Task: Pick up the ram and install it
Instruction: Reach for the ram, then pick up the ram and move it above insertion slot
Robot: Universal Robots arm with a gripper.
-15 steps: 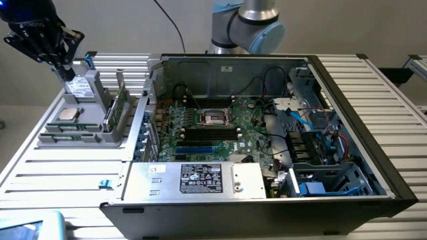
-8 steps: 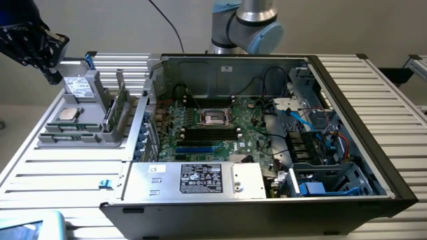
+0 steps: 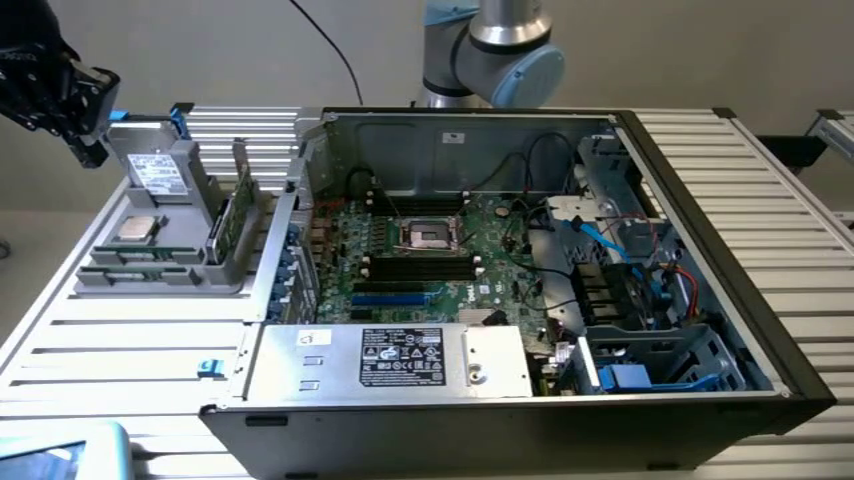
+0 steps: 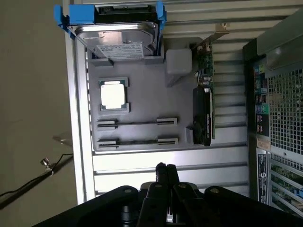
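Exterior view: an open computer case [image 3: 534, 250] stands in the centre. At its 9 o'clock is a grey parts tray [image 3: 200, 278] with a hard drive [image 3: 158, 175], a processor [image 3: 138, 228] and an upright expansion card [image 3: 234, 215]. The ram [image 3: 134, 257] lies in the tray at the processor's 6 o'clock. The gripper [image 3: 88, 150] hangs at the tray's 11 o'clock.

Wrist view: the gripper [image 4: 165, 172] is pressed shut and empty, clear of the tray [image 4: 147, 94]. The ram [image 4: 137, 123] shows edge-on in the holder nearest the processor [image 4: 113, 94].
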